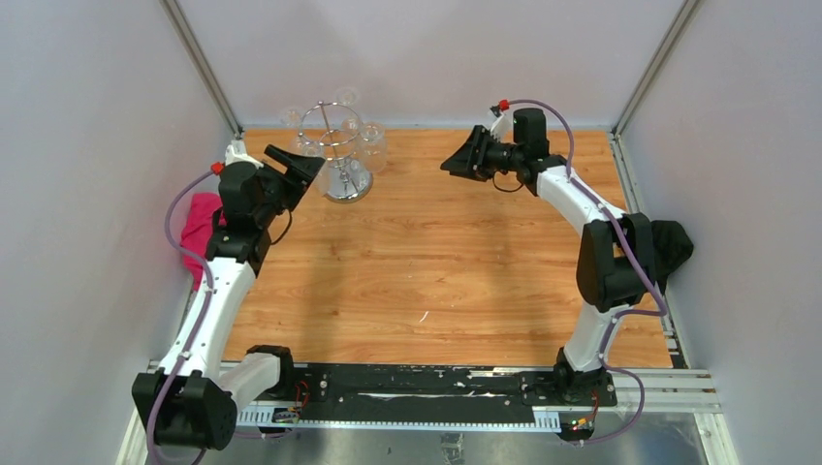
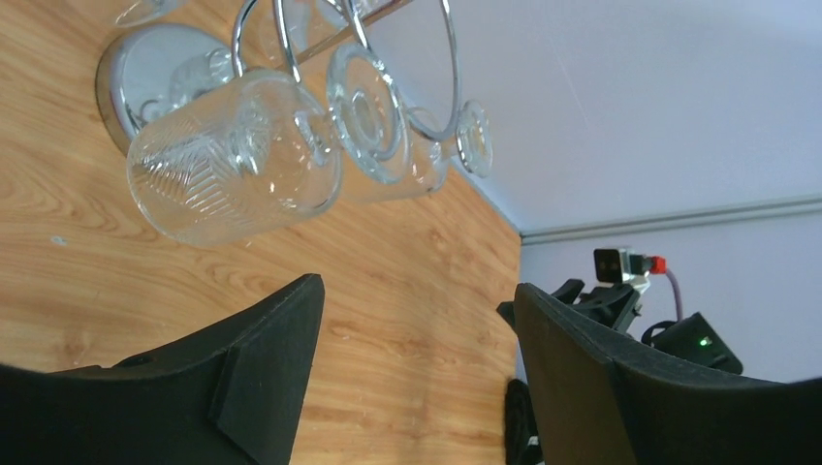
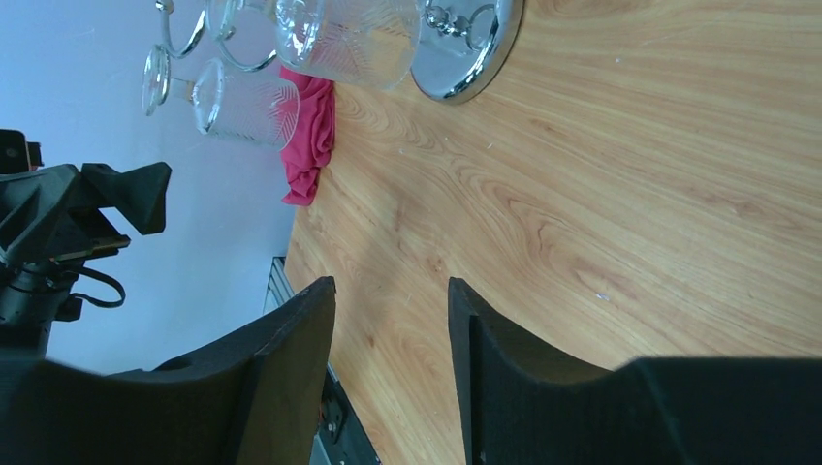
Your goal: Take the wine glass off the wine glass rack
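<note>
The chrome wine glass rack [image 1: 334, 136] stands at the back left of the wooden table on its round mirrored base [image 1: 346, 186]. Several clear ribbed wine glasses hang upside down from its top ring. In the left wrist view the nearest wine glass [image 2: 233, 170] hangs ahead of and above the fingers, in front of the rack base [image 2: 131, 73]. My left gripper [image 1: 300, 167] [image 2: 417, 291] is open and empty, just left of the rack. My right gripper [image 1: 456, 163] [image 3: 390, 286] is half open and empty, well to the right of the rack, facing it. It sees a glass [image 3: 349, 39] and the base [image 3: 470, 53].
A pink cloth [image 1: 201, 228] [image 3: 310, 136] lies by the left wall behind the left arm. A black cloth [image 1: 674, 242] lies at the right edge. White walls enclose the table on three sides.
</note>
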Action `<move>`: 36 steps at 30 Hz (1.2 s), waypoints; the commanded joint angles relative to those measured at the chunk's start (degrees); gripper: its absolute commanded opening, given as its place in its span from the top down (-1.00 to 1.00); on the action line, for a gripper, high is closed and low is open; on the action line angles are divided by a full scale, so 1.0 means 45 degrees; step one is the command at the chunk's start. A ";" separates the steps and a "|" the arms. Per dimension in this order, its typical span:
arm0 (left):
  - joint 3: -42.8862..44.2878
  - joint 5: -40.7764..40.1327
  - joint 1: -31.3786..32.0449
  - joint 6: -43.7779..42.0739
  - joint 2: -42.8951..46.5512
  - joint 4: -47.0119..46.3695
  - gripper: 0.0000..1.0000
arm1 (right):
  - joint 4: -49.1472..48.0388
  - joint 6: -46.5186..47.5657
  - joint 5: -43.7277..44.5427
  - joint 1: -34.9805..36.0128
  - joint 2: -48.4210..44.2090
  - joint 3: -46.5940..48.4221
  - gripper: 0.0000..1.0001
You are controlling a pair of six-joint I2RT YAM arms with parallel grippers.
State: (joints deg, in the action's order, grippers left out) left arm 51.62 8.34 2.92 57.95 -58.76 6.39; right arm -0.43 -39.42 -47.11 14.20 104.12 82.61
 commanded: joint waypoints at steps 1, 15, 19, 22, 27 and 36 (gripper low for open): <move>-0.0112 -0.0706 -0.0147 0.0405 0.0078 -0.1047 -0.54 | 0.0046 0.0134 -0.0349 -0.0262 -0.0259 -0.0288 0.01; -0.0294 -0.1417 -0.0201 0.0964 -0.1331 -0.2882 -0.22 | 0.0837 0.0417 -0.0568 -0.0582 -0.0808 -0.0746 0.19; -0.0111 -0.1636 -0.0209 0.0979 -0.1619 -0.2915 -0.21 | 0.0877 0.0439 -0.0673 -0.0749 -0.0951 -0.0937 0.18; -0.0004 -0.1831 -0.0207 0.0902 -0.1710 -0.2943 -0.15 | 0.0876 0.0420 -0.0683 -0.0862 -0.1077 -0.1087 0.18; 0.0221 -0.1833 -0.0209 0.0827 -0.1941 -0.2940 -0.02 | 0.0862 0.0398 -0.0850 -0.1001 -0.1145 -0.1227 0.20; 0.0439 -0.1833 -0.0201 0.1228 -0.2475 -0.3213 0.12 | 0.0859 0.0377 -0.1053 -0.1125 -0.1297 -0.1495 0.38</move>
State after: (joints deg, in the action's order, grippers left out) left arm 51.81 1.08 2.37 62.43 -69.12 -6.09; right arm 2.61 -38.11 -50.04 10.07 100.40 77.03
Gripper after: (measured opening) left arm 0.457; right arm 0.333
